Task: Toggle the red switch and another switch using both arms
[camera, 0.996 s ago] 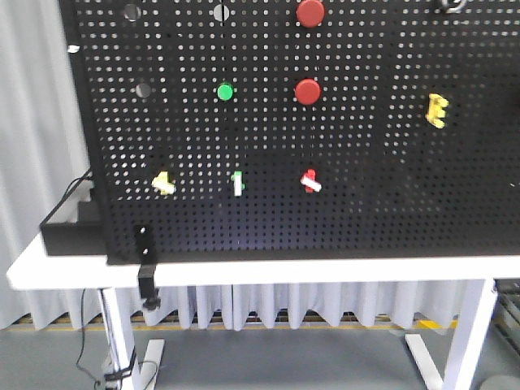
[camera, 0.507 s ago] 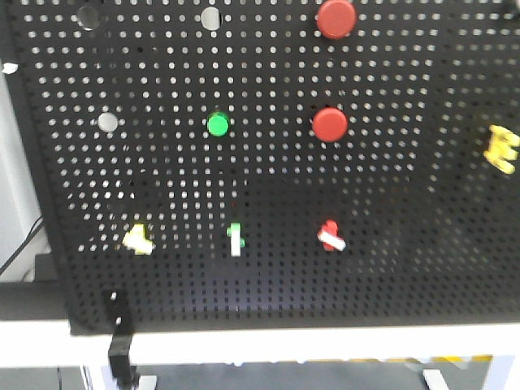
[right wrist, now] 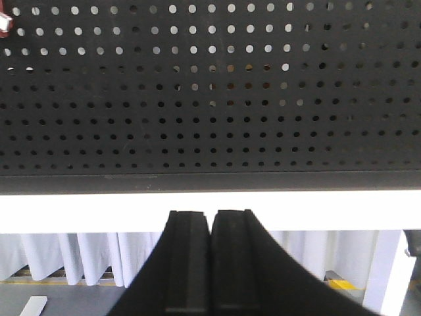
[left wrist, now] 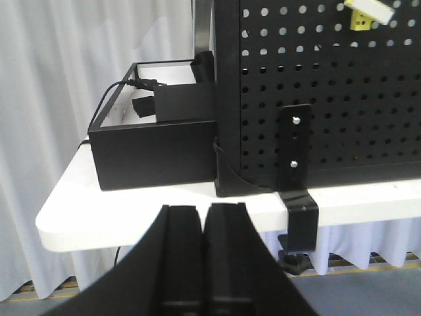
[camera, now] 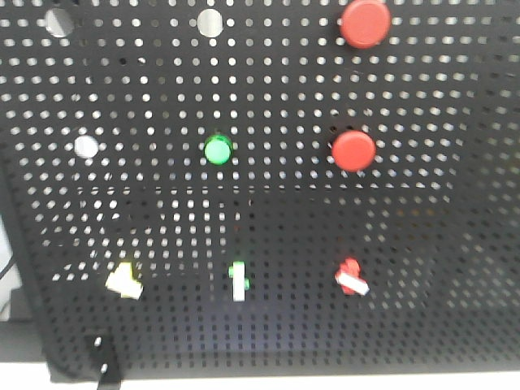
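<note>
The red switch (camera: 351,277) is a small red toggle with a white lever, low on the black pegboard (camera: 268,219) in the front view. Only a red-and-white sliver of it (right wrist: 4,24) shows at the top left edge of the right wrist view. The pale-yellow switch (camera: 123,281) sits at the same height, far left, and its whitish lever (left wrist: 367,11) shows at the top of the left wrist view. My left gripper (left wrist: 204,214) is shut with nothing in it, below and left of the yellow switch. Also shut and empty, my right gripper (right wrist: 211,217) hangs below the board's bottom edge.
A white toggle with a green top (camera: 237,280) stands between the two switches. Above are a green button (camera: 218,150) and two big red buttons (camera: 353,150) (camera: 364,22). A black box (left wrist: 154,141) and a clamp bracket (left wrist: 296,164) sit at the board's left end on the white table (right wrist: 210,212).
The front view has closed in on the pegboard. The board now fills the frame, and the switches look larger and sit lower. The table legs and floor have dropped out of view.
</note>
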{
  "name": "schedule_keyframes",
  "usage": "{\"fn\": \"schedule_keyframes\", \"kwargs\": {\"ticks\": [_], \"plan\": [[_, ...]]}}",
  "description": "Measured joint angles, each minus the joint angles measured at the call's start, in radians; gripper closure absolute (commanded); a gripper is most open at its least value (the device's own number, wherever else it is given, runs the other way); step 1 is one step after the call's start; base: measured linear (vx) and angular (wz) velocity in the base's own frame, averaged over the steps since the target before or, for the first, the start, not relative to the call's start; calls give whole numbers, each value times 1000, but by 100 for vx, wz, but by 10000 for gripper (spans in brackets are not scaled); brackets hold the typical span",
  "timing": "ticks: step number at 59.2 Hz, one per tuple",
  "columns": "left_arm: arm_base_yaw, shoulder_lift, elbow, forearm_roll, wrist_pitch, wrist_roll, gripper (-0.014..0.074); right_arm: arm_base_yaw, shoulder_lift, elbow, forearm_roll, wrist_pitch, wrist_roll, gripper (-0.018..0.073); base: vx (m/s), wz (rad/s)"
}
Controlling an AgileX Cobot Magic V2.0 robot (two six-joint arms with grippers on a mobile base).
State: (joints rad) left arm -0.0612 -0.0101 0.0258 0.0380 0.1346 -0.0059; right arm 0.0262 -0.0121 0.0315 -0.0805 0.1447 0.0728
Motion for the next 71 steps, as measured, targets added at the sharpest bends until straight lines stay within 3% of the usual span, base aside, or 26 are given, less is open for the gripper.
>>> {"fn": "schedule_keyframes", "kwargs": {"ticks": [58,71], "plan": [[0,0,0,0,0,0,594,0,0,0,0,-2,0,566,2,0],[0,0,0,0,-37,0,594,0,0,0,0,-82,0,566,0,0]]}}
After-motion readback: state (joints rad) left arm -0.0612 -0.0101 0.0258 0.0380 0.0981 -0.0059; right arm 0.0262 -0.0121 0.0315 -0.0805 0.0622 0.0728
